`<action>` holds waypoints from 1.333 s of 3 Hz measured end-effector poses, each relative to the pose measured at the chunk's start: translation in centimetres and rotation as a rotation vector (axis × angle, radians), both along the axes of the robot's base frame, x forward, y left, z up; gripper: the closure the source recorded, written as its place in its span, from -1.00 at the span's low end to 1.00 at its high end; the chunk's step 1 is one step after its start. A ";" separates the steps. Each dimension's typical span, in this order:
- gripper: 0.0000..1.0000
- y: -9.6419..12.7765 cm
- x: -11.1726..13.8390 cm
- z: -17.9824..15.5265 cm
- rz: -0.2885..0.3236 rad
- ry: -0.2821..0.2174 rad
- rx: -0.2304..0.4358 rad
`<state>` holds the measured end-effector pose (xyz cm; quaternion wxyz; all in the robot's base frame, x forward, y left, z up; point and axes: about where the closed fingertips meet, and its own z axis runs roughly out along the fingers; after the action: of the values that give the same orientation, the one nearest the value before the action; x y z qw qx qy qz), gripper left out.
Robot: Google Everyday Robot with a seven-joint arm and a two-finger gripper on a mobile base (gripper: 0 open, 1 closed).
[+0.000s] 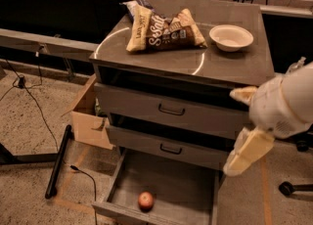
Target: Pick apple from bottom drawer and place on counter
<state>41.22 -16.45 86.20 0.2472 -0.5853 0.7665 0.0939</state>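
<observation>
The apple (145,200), small and red-orange, lies on the floor of the open bottom drawer (181,182), near its front, a little left of centre. The two upper drawers are closed. The counter (230,65) is the grey cabinet top with a faint arc mark. My gripper (248,151) is the cream-coloured end of the white arm at the right edge. It hangs level with the middle drawer, just off the cabinet's right side, above and to the right of the apple. It holds nothing that I can see.
Two snack bags (164,31) and a white bowl (231,37) sit on the counter's back half. An open cardboard box (88,116) stands left of the cabinet. A black stand leg (57,163) and a cable (85,177) lie on the floor at left. A chair base (293,188) is at right.
</observation>
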 end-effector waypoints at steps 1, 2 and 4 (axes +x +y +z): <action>-1.00 2.5 -0.9 -9.0 0.007 0.058 0.081; -1.00 2.7 -1.1 -12.0 -0.020 0.056 0.080; -1.00 2.6 -0.5 -13.9 -0.074 0.074 0.051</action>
<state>40.75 -13.86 72.35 0.2369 -0.5463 0.7935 0.1258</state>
